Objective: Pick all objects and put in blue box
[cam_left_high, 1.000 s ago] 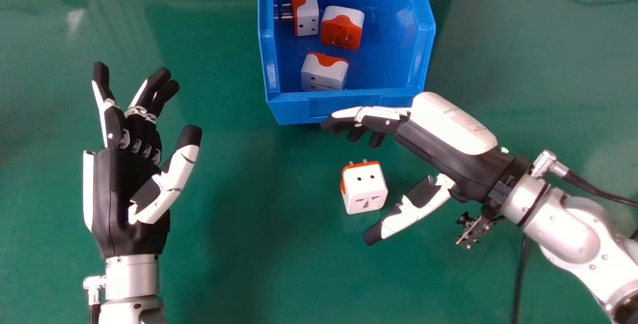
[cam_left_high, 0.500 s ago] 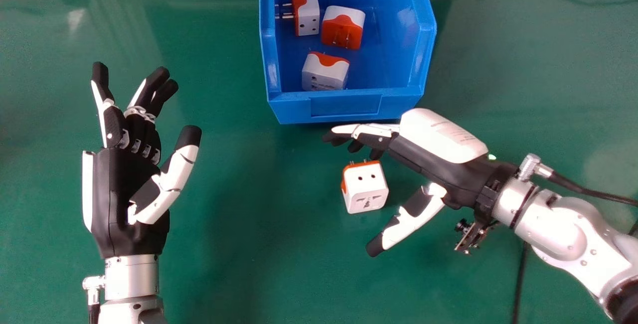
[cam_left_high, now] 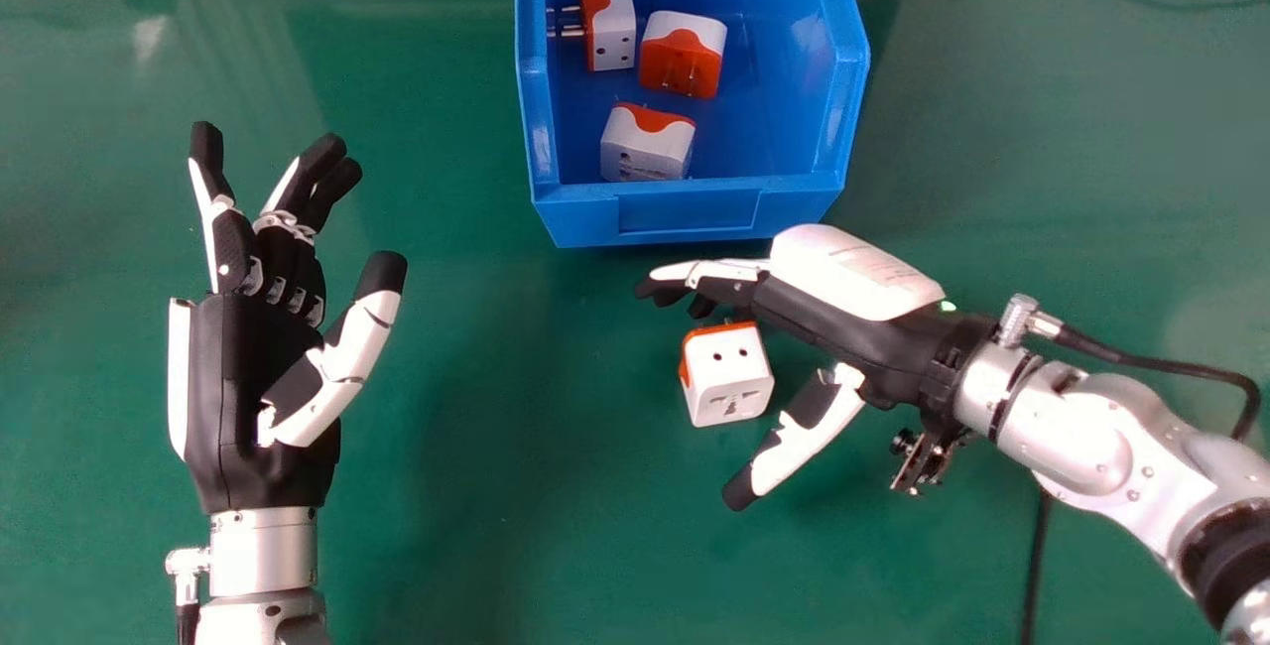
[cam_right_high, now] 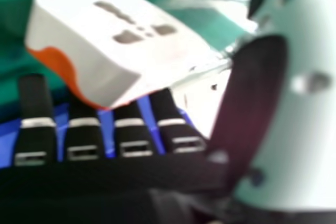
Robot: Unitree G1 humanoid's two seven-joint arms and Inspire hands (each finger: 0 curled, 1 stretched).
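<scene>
On the green tabletop point(cam_left_high: 516, 526) sits the white-and-orange adapter point(cam_left_high: 727, 374), just below the blue box point(cam_left_high: 690, 213), the right hand point(cam_left_high: 843, 327) relaxed and empty around it, likely light, hard, slick, best pinched across its smooth sides, clear of the pins

The place is looking like a robotics lab or a workshop test bench, though the pictures are not settling which. A broad green tabletop point(cam_left_high: 496, 526) is spreading under two machine forearms, the left one point(cam_left_high: 263, 556) and the right one point(cam_left_high: 1081, 437) both showing bare silver metal and plugged-in connectors. A black cable point(cam_left_high: 1171, 357) is looping from the right wrist, a small bracket point(cam_left_high: 923, 461) is jutting beneath it, and an open blue box point(cam_left_high: 689, 213) is standing at the far side.
</scene>
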